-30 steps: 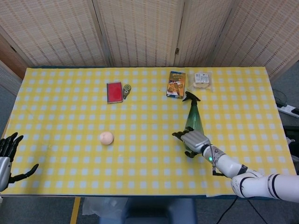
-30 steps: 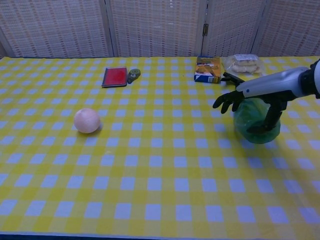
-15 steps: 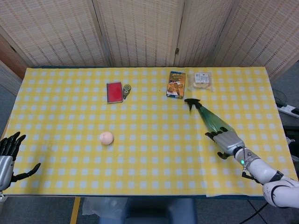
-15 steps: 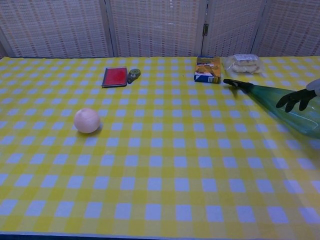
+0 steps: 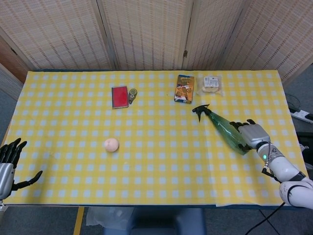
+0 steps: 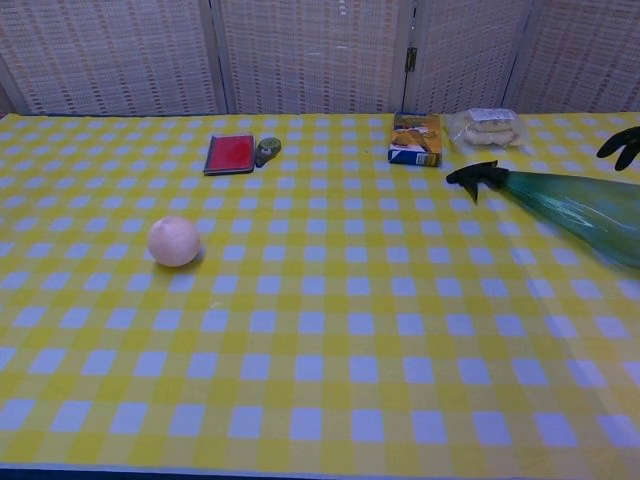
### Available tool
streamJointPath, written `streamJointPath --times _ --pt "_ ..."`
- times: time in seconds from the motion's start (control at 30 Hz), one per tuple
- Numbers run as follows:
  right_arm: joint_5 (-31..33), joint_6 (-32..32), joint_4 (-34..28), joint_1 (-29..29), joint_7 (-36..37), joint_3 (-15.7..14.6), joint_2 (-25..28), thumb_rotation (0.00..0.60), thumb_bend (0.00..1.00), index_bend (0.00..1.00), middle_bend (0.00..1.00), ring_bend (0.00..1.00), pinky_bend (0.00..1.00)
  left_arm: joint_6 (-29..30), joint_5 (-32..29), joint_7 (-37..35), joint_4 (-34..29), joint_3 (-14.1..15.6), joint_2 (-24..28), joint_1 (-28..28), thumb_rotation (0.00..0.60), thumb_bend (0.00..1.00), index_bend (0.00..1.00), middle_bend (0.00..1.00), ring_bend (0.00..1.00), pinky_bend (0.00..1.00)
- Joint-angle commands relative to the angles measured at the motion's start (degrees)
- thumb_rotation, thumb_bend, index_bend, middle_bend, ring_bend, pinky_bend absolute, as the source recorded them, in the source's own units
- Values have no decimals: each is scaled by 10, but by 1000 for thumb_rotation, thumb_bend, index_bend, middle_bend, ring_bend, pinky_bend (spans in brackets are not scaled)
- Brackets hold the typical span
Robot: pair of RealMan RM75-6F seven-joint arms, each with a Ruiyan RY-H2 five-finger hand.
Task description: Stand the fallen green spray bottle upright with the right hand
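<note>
The green spray bottle (image 5: 226,130) lies on its side on the yellow checked table (image 5: 68,122), at the right. Its black nozzle (image 5: 200,109) points toward the back left, and its wide base lies toward the front right. In the chest view the bottle (image 6: 575,205) runs off the right edge. My right hand (image 5: 254,133) sits beside the bottle's base with fingers spread, holding nothing; whether it touches the bottle I cannot tell. Only its dark fingertips (image 6: 622,145) show in the chest view, behind the bottle. My left hand (image 5: 9,162) hangs off the table's front left corner, fingers apart and empty.
A pink ball (image 5: 111,144) rests left of centre. At the back are a red booklet (image 5: 120,96), a small green roll (image 5: 132,92), an orange snack box (image 5: 184,88) and a clear packet of biscuits (image 5: 211,83). The box is close behind the nozzle.
The bottle already lay on its side a second ago with my right hand around it; its base has swung to the right, and it still lies flat. My right hand has moved right, to its base. The left hand is still.
</note>
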Motion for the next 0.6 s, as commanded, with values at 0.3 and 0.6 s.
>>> streamJointPath --times 0.3,0.6 --pt "149 21 5 40 5 62 -31 600 465 0 50 65 0 8 11 -26 0 2 5 1 319 264 0 53 47 22" --pt "438 37 54 161 -119 -1 -105 600 465 0 50 71 0 10 31 -73 7 9 16 0 323 264 0 53 48 21"
